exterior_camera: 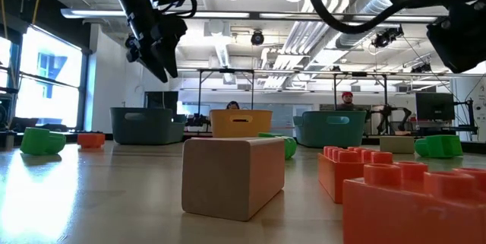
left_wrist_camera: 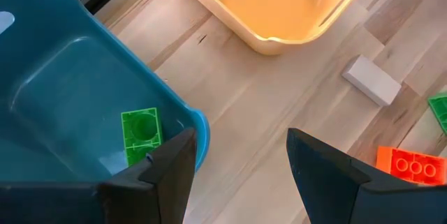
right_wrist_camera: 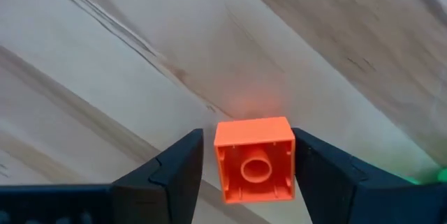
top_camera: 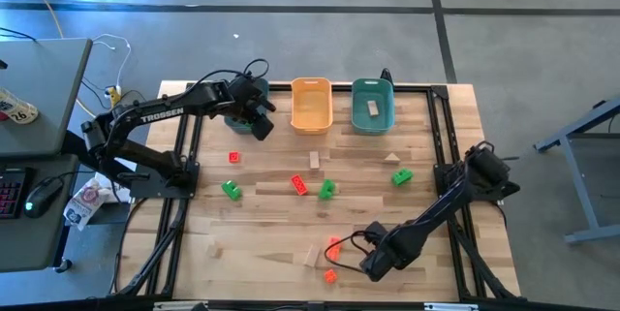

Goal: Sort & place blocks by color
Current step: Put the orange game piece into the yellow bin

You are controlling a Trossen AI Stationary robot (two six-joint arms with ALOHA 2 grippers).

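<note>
My right gripper (right_wrist_camera: 248,155) is closing on a red-orange block (right_wrist_camera: 253,160) at the table's near edge, right of centre (top_camera: 360,253). My left gripper (left_wrist_camera: 241,161) is open and empty, hanging over the near rim of the left teal bin (left_wrist_camera: 63,91), where a green block (left_wrist_camera: 141,132) lies on the floor. Other red-orange (top_camera: 299,184), green (top_camera: 231,190) and tan (top_camera: 315,160) blocks lie scattered flat on the tabletop. The right teal bin (top_camera: 372,105) holds a tan block (top_camera: 373,108). The orange bin (top_camera: 311,105) stands between the two teal bins. My right gripper straddles the red-orange block at two opposite side walls (right_wrist_camera: 288,158), one finger by each. The fingers come from above, nearly straight down. The block's hollow underside faces the wrist camera. It rests on the wood, which shows a reddish glow beside it.
The three bins stand in a row along the far edge. A black metal frame (top_camera: 438,146) borders the tabletop on both sides. Two more red-orange blocks (top_camera: 330,275) and a tan block (top_camera: 310,256) lie close to my right gripper, near the front edge.
</note>
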